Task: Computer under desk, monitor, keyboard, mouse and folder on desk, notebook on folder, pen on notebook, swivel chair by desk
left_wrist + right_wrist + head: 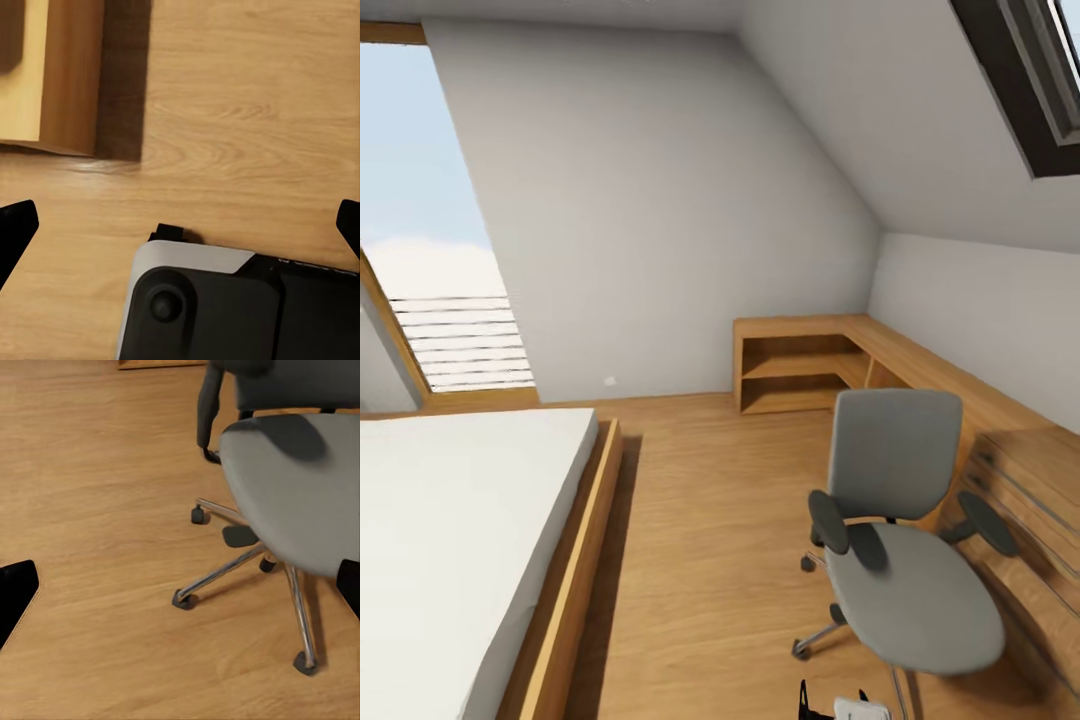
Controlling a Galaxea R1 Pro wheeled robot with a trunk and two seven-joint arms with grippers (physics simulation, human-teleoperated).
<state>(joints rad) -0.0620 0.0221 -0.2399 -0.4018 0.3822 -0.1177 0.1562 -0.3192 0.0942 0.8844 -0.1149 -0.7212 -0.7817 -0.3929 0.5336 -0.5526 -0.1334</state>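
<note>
Sloped white walls and a wooden floor frame an attic bedroom, where the swivel chair stands at the head view's right, just beside a light-wood chest with bar handles. Its grey backrest is toward the far corner shelving, and the bare seat juts toward the camera. In the right wrist view the chair lies ahead of the right gripper, apart from it, chrome legs splayed on castors; the dark fingertips sit spread wide at the picture's edges. The left gripper is likewise spread, over floor and the robot's base, near the bed frame. A white bed fills the left
</note>
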